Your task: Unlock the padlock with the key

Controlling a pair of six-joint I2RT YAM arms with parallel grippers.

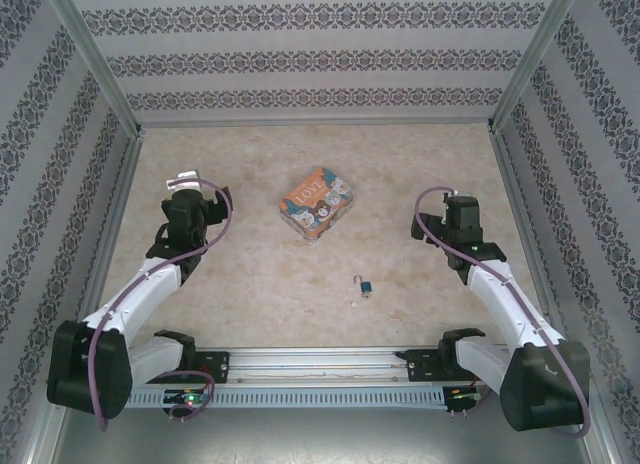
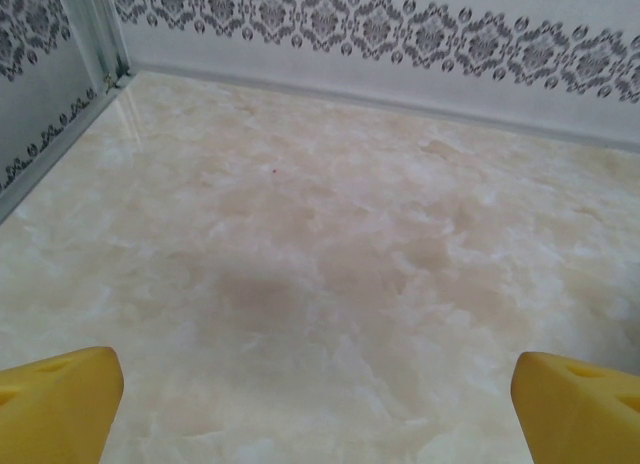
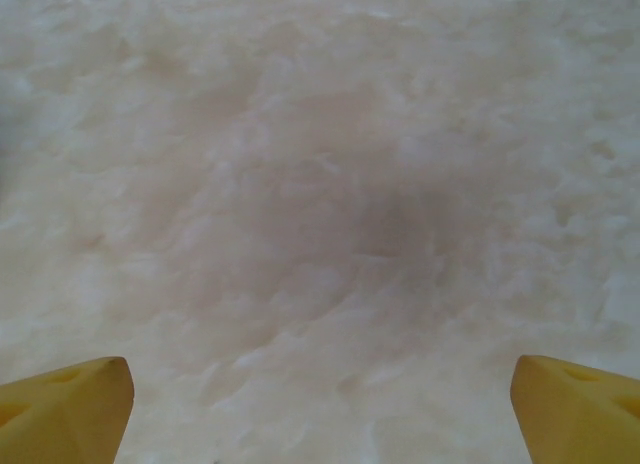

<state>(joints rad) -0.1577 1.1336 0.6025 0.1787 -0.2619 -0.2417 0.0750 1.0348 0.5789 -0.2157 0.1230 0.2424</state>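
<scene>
The tiny padlock (image 1: 366,287), blue body with a silvery shackle, lies on the marbled table floor (image 1: 250,274) near the front middle. I cannot make out the key. My left gripper (image 1: 185,182) hovers at the left of the table, far from the padlock. In the left wrist view its yellow fingertips (image 2: 60,404) stand wide apart, so the left gripper (image 2: 315,384) is open over bare floor. My right gripper (image 1: 458,197) is at the right, behind and to the right of the padlock. It is open too, the right gripper (image 3: 322,384) showing yellow fingertips (image 3: 575,404) spread with nothing between them.
An orange "LOVE" picture tin (image 1: 318,204) lies at the table's middle, behind the padlock. Patterned walls (image 1: 300,64) enclose the back and both sides. A metal rail (image 1: 320,362) runs along the near edge between the arm bases.
</scene>
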